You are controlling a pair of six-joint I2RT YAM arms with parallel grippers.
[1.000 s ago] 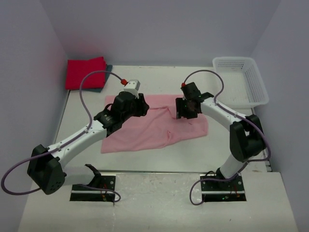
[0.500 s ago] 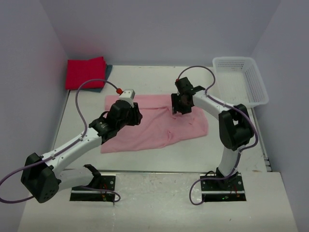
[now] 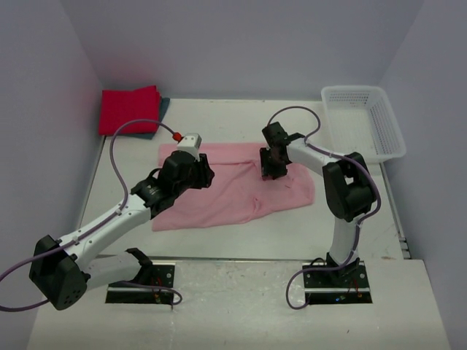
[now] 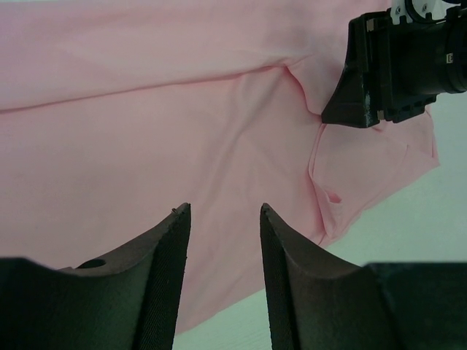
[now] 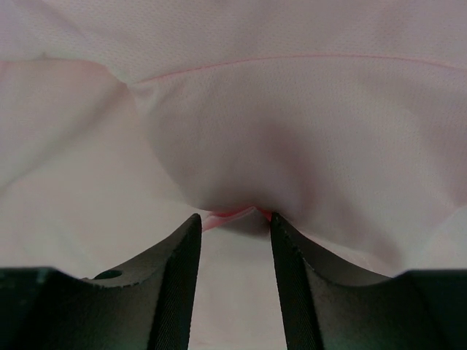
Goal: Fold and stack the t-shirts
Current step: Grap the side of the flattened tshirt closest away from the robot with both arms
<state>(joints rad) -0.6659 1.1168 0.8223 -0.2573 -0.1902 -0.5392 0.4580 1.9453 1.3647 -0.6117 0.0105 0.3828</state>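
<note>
**Both grippers over the pink shirt, jaws parted**

The overhead camera alone showed the whole layout. The pink shirt (image 3: 233, 195) lay spread and rumpled across the middle of the table (image 3: 219, 244). The folded red shirt (image 3: 129, 109) sat in the far left corner on top of the teal shirt (image 3: 163, 106), of which only an edge showed. A white basket (image 3: 398, 142) stood at the far right, well apart from the cloth. From above, the left gripper (image 3: 204, 175) was over the left part of the pink shirt and the right gripper (image 3: 271, 166) over its right part. Their own bodies hid the jaws in that view.

The wrist cameras filled that gap. The left wrist view looked across smooth pink shirt (image 4: 168, 124) toward the right gripper (image 4: 390, 69), whose black body was low against a crease. Bare table (image 4: 416, 240) showed beyond the shirt's edge. The left gripper (image 4: 222, 213) had its jaws part-way apart, with nothing between the fingers (image 4: 169, 255). The tips were not touching the cloth.

The right wrist view was filled with pink shirt (image 5: 306, 109) seen close up. The right gripper (image 5: 233, 219) was also parted by a moderate gap. A raised, shadowed bulge of cloth sat right at the tips of its fingers (image 5: 179, 270). The jaws were not closed on it.
</note>
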